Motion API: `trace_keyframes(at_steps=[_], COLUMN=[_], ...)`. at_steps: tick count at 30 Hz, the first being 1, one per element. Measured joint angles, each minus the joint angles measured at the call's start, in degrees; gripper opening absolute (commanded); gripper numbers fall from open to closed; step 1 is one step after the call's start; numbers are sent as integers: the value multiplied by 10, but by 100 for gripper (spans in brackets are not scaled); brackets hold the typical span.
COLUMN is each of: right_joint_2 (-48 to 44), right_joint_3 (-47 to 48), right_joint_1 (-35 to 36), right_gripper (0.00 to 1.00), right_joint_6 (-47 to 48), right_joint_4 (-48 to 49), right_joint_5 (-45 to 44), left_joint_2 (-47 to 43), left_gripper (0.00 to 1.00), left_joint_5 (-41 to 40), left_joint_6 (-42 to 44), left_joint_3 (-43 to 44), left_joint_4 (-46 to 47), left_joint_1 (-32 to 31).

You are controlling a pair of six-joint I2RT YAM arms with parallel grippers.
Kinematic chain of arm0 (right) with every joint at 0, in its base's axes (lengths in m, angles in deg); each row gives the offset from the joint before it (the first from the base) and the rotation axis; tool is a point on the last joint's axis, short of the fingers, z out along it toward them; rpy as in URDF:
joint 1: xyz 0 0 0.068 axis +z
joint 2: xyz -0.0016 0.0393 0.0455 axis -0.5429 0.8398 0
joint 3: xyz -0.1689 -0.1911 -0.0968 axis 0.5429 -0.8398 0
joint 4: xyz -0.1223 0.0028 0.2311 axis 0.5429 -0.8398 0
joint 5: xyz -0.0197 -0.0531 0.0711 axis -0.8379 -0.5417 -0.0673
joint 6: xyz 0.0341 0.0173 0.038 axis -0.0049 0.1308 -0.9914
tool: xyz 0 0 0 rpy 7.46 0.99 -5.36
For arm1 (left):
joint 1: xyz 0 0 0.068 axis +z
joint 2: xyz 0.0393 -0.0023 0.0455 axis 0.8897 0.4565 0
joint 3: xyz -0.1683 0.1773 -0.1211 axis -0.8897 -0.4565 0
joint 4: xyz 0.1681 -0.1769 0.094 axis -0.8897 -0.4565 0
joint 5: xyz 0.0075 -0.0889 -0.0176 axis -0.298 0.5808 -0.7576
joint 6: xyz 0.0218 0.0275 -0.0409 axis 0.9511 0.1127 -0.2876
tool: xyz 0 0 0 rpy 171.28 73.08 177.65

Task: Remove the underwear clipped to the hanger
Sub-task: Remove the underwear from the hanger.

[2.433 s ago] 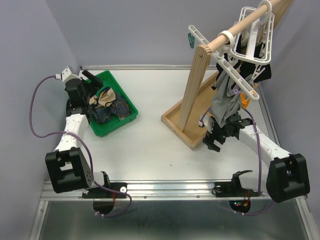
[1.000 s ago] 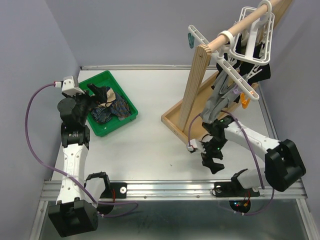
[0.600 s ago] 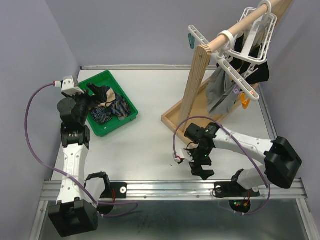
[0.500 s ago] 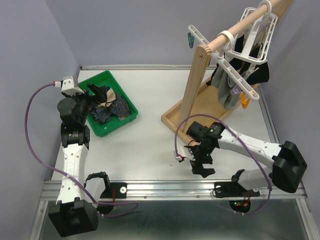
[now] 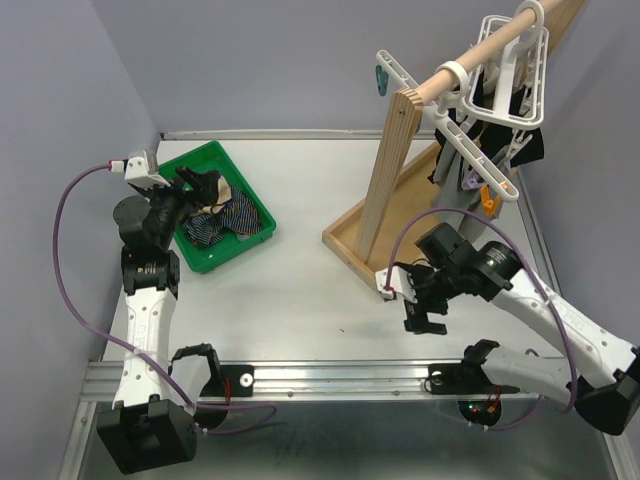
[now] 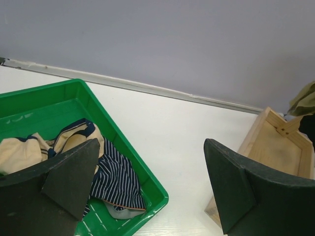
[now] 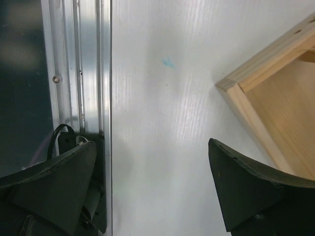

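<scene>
I see white shells over black joints on my left arm [image 5: 150,305] and right arm [image 5: 560,320]. A purple cable [image 5: 58,225] loops along each. The fingers [image 6: 69,179] are matte black wedges; the bases [image 5: 145,438], black blocks.

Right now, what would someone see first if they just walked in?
Probably the bright green tray at the table's back left, with striped underwear piled in it. Next, the tall wooden rack on the right, where white hangers hold dark and grey underwear. The right claw hangs open over the table beside it.
</scene>
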Motion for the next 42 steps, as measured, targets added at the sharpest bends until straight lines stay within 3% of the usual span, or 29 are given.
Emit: trace_keyframes(at_steps=[11, 19, 24, 31, 42], right_joint_2=[-195, -284, -305, -301, -205], right_joint_3=[15, -15, -21, -20, 54], right_joint_1=[-146, -265, -320, -338, -339], right_gripper=[100, 100, 100, 100, 100], right_joint_6=[10, -9, -32, -68, -127], right_joint_4=[-24, -29, -25, -1, 60], right_joint_5=[26, -22, -60, -139, -295], left_joint_2=[-16, -11, 0, 7, 1], left_gripper=[99, 99, 99, 99, 99], left_joint_5=[89, 102, 101, 88, 78], left_joint_6=[-20, -1, 15, 33, 74], left_joint_3=[0, 0, 0, 0, 0], left_joint_4=[30, 35, 40, 48, 34], left_joint_1=[-12, -101, -153, -186, -195])
